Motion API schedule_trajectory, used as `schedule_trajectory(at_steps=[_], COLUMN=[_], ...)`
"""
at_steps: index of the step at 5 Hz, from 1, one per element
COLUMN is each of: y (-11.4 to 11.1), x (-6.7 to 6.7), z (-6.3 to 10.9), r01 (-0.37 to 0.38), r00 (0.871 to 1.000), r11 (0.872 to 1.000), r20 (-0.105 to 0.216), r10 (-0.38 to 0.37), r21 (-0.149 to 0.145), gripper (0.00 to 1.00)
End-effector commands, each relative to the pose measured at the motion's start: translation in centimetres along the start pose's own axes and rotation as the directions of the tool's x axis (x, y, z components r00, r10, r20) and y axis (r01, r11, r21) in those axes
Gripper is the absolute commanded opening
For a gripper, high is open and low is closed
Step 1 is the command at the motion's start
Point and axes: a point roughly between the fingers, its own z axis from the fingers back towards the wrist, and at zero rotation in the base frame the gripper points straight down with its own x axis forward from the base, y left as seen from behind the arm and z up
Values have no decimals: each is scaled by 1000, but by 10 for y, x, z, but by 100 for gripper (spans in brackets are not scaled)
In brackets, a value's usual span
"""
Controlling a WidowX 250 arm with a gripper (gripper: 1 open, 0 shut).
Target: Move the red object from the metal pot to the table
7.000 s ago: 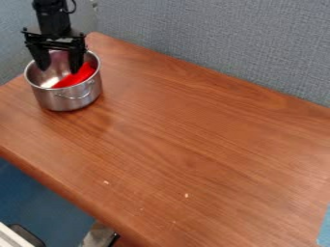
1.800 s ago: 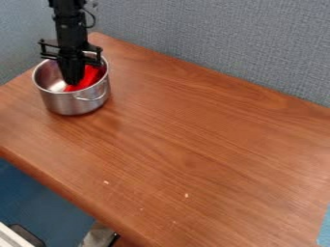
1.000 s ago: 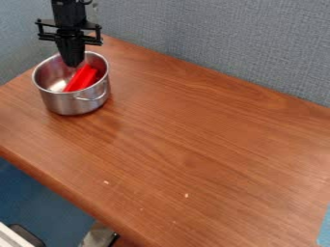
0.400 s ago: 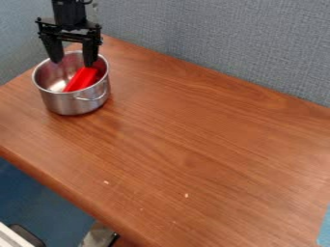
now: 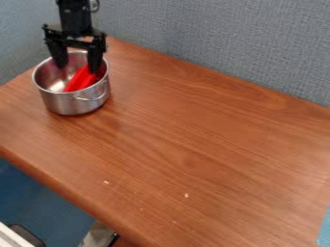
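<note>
While I am holding the black two-fingered gripper [image 5: 73, 60] straight down over the pot, its jaws are standing apart and gripping nothing. Just below and between them, the small bright red oblong block [image 5: 85, 75] is leaning inside the round shiny steel pot [image 5: 69, 89], against its right wall. To my eye nothing is done yet: grasping, lifting and setting it on the brown wooden tabletop [image 5: 194, 145], which is stretching away to the gripper's right, are all waiting.
</note>
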Motion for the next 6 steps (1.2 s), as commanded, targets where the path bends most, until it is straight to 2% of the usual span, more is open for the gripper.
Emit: schedule_trajectory(at_steps=[1, 2, 3, 4, 6], y=[-2, -2, -3, -5, -13], x=[6, 7, 8, 7, 2], z=[6, -3, -8, -9, 0], r01=[8, 6, 6, 8, 13], r00=[999, 1000, 1000, 1000, 1000], r11=[1000, 999, 999, 999, 1000], r20=[37, 25, 20, 19, 27], r10=[-9, -7, -6, -8, -13], r21=[29, 34, 35, 31, 15], gripper=[100, 100, 0, 0, 0])
